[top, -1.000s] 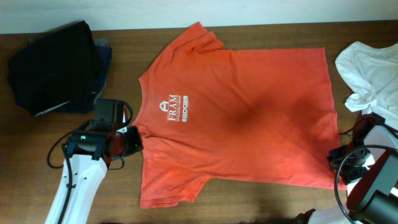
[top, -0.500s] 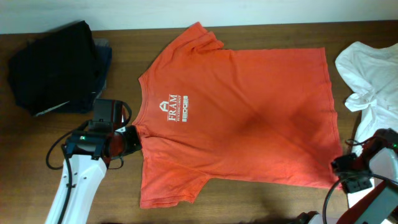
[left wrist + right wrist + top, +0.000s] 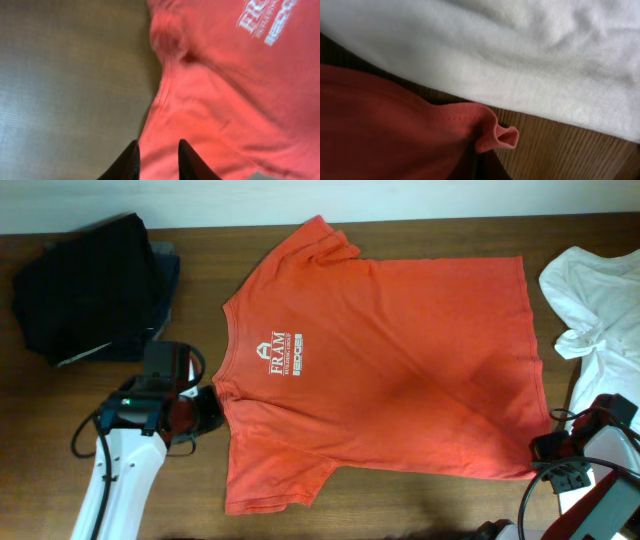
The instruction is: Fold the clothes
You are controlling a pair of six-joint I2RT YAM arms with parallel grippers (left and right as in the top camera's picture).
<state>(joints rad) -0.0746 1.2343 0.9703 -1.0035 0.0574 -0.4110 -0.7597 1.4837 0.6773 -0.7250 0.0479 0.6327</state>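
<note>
red-orange t-shirt (image 3: pixel 400 360) edge lies well below the left tool (image 3: pixel 157 155) fingers, narrowly parted.

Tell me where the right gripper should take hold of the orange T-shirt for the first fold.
Probably the T-shirt's hem corner beside the white shirt. It already curls up off the table there, so one finger could slip under; come in low from the right gripper's side.

From overhead we look straight down; both wrist views sit close, showing different T-shirt (image 3: pixel 385 360) edges.

White shirt (image 3: pixel 600 310) cut off right
</note>
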